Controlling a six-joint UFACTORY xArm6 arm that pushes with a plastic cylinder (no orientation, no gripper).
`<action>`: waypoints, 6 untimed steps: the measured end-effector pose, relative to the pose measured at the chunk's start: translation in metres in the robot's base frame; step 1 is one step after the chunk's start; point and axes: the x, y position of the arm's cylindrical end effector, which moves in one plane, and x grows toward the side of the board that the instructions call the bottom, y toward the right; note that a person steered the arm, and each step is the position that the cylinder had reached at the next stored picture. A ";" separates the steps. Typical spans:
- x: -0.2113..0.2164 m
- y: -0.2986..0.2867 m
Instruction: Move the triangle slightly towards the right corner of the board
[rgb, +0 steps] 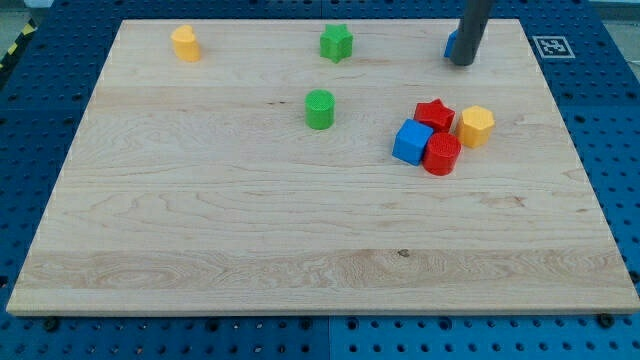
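Observation:
My dark rod comes down from the view's top right, and my tip (462, 62) rests on the board. A blue block (452, 44), likely the triangle, sits right behind the rod on its left side, mostly hidden, touching or nearly touching it. A cluster lies below: a red star (434, 113), a yellow hexagon (476, 126), a blue cube (410, 142) and a red cylinder (441, 154), packed together.
A green cylinder (319, 109) stands near the board's middle. A green star (336, 43) is at the top centre. A yellow block (185, 43) is at the top left. The wooden board (250, 230) lies on a blue pegboard; a marker tag (549, 46) is off its top right corner.

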 end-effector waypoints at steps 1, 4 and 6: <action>-0.018 0.000; -0.051 -0.003; -0.052 0.011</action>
